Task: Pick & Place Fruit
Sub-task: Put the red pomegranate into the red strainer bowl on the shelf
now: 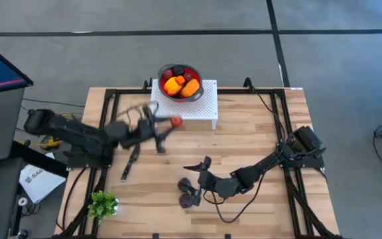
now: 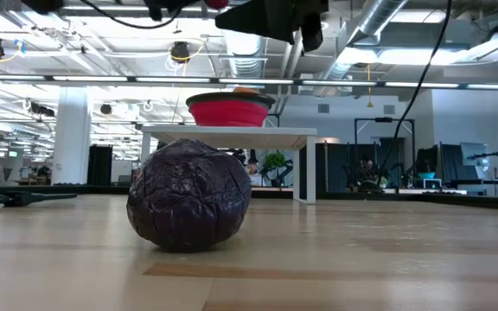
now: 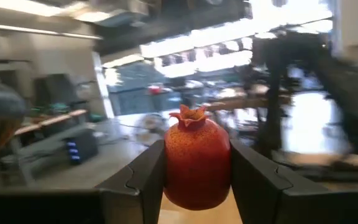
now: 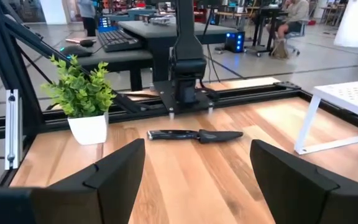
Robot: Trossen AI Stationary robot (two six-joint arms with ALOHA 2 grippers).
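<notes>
Task in progress: several fruits [image 1: 180, 85] already lie in the bowl [image 1: 162, 74]. Left gripper [image 3: 197, 180], clamped on a red fruit [image 3: 196, 163], hangs just short of the bowl's stand [image 1: 204, 113]. Right gripper [image 4: 197, 174], fingers wide and empty, has two dark fruits [image 1: 188, 200] left just beside it.

Overhead, table-level, two wrist cameras

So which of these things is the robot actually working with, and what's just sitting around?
Part of the job:
- red pomegranate, held in the left gripper
- dark purple fruit on the table
- fruit in the red bowl

Just lying about:
- potted plant
- black knife
</notes>
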